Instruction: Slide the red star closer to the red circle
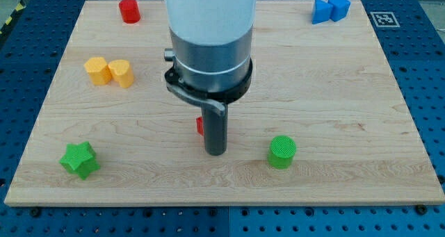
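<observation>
One red block, shape hidden, peeked out beside my tip. Far off sat the red circle. No jaws existed on the rod to judge.

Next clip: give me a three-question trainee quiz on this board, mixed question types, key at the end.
1. True or false: the red star is mostly hidden behind my tip.
2. Which block stands nearest the view's top left corner? A) green cylinder B) red circle C) green star
3. Fill in: the yellow blocks sit toward the view's ____ side of the wooden board.

Key: 1 true; 2 B; 3 left.
</observation>
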